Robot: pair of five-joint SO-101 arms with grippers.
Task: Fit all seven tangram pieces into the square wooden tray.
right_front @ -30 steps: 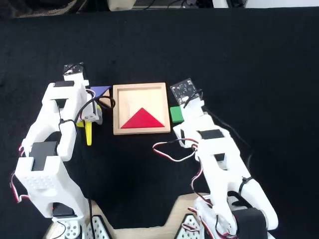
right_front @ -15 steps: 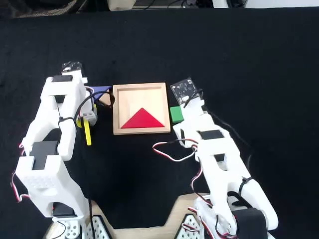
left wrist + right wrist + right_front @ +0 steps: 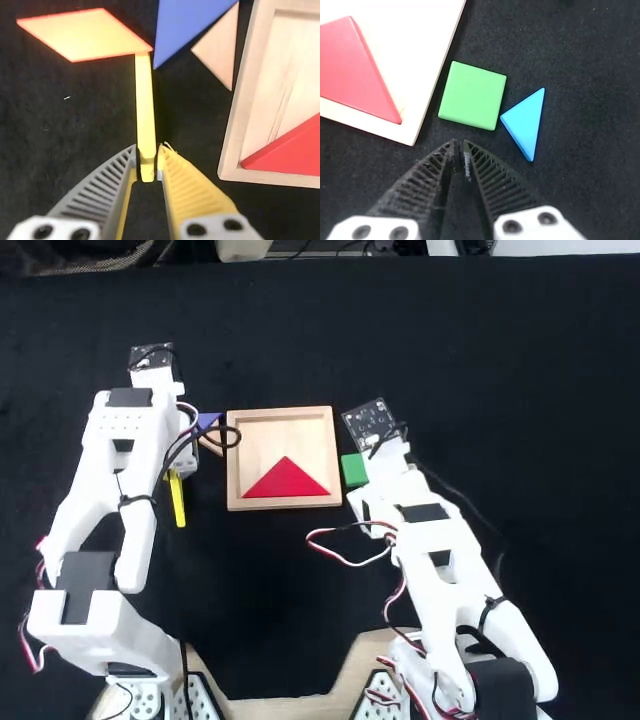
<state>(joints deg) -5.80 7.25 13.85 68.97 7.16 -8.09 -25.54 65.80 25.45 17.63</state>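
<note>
The yellow piece (image 3: 145, 115) is being squeezed by its flat faces in the left gripper (image 3: 146, 162), left of the square wooden tray (image 3: 280, 414). At its far end, an orange piece (image 3: 85, 34), a dark blue triangle (image 3: 187, 22) and a pale wooden triangle (image 3: 220, 47) are lying flat. A red triangle (image 3: 286, 480) is lying inside the tray, against the near wall. The right gripper (image 3: 459, 150) is being held pinched together with nothing in it, near the green square (image 3: 472, 95) and light blue triangle (image 3: 526, 122), right of the tray.
</note>
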